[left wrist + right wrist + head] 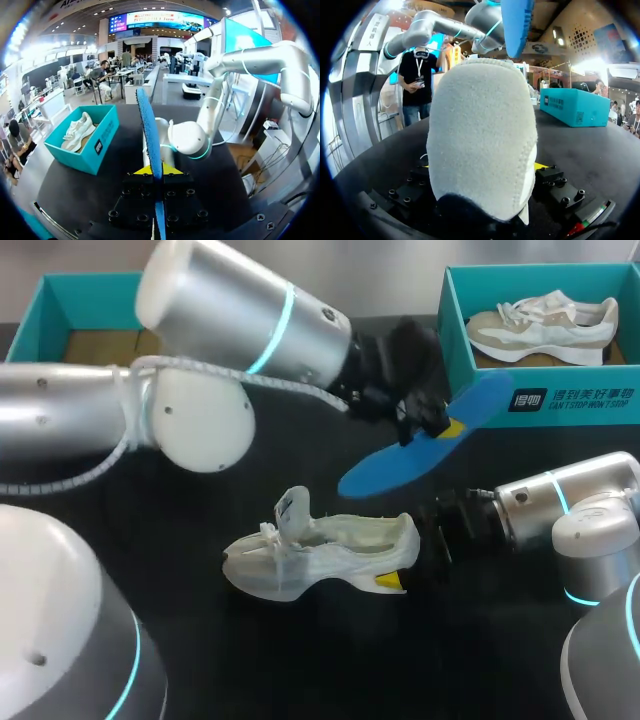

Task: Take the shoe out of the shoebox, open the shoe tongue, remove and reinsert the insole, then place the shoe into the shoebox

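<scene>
Stage: insole out, tongue raised; reinsertion and boxing judged left | shoe (320, 555) lower centre of head view, on table, heel clamped by right gripper (405, 565) | insole (400, 462) centre-right, above shoe, pinched in left gripper (435, 427)

The white shoe (320, 555) stands on its sole, tongue raised, heel clamped in my right gripper (398, 575). The blue insole (400, 465) is pinched in my left gripper (440, 428), above the shoe. The open teal shoebox (560, 400) sits just beyond the insole.

Head camera high behind; wrist cameras close, all sharing the insole (400, 465)
</scene>
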